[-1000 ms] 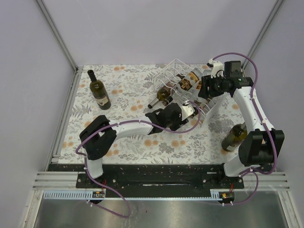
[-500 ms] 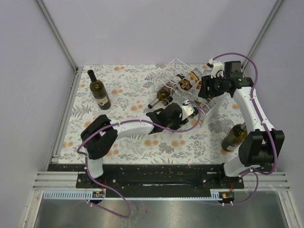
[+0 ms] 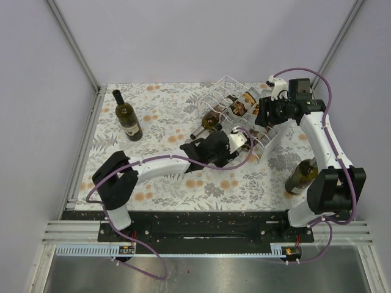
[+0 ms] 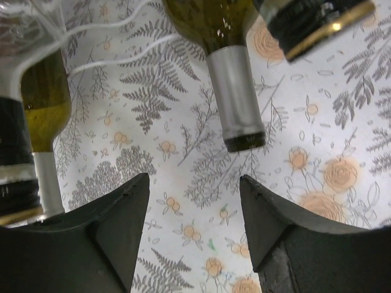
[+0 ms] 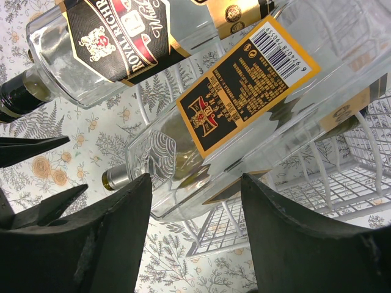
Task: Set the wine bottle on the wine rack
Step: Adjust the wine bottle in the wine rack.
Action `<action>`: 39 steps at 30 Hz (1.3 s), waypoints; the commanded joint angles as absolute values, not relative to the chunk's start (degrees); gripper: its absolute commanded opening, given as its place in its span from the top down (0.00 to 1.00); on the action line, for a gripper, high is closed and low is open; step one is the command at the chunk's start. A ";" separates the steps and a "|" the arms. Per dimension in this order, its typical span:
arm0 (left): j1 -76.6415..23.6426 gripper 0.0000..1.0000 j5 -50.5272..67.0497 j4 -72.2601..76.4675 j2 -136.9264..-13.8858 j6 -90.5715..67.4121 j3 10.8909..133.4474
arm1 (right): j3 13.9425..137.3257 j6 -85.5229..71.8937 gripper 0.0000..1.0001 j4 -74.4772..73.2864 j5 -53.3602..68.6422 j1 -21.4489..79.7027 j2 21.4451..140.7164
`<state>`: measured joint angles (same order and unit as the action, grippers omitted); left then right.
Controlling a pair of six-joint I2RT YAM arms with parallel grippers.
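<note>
Left tool (image 4: pixel 194 182) slid slightly toward 9 o'clock; left arm rose slightly over floral-print tabletop (image 3: pixel 159 104). Right arm unmoved.

Left tool released, nothing between pads. Green glass wine bottle with silver-foil neck (image 4: pixel 235 91) seems cradled in clear ribbed wine rack (image 3: pixel 221 85) at tabletop's 1 o'clock, neck poking toward that tool.

Right tool (image 5: pixel 195 180) also released; clear bottle with yellow-black label (image 5: pixel 238 104) just beyond tips.

Reads as approach before grasping. Olive-green bottle with cream label (image 3: pixel 128 119) at 10 o'clock not racked.

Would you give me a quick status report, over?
Left gripper open, empty, near bottle necks. Right gripper open at wine rack. Wine bottle stands far left, unracked. Rack already holds several bottles.
</note>
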<state>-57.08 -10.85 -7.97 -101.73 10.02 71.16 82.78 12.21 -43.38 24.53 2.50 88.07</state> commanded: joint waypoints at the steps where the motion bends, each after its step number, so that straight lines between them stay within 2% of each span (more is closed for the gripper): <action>1: -57.30 0.35 -7.83 -9.48 -95.28 9.32 69.26 | 80.68 14.76 0.33 -50.97 24.34 3.08 87.36; 9: -58.71 0.35 -0.36 -16.25 -88.33 8.71 70.65 | 80.77 15.03 0.31 -51.33 26.19 3.08 87.28; 18: -59.33 0.35 6.77 -19.51 -96.23 2.91 82.60 | 80.59 14.85 0.28 -52.29 26.45 3.08 86.05; 27: -59.33 0.34 4.05 -19.07 -101.51 1.93 89.65 | 81.74 15.91 0.26 -54.76 27.69 3.08 83.94; 39: -59.33 0.34 -3.87 -19.33 -106.78 0.88 95.17 | 82.35 14.24 0.22 -50.72 19.52 3.08 77.70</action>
<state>-59.29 -0.36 -20.10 -104.90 2.33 90.28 80.66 14.96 -53.67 22.98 2.63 81.06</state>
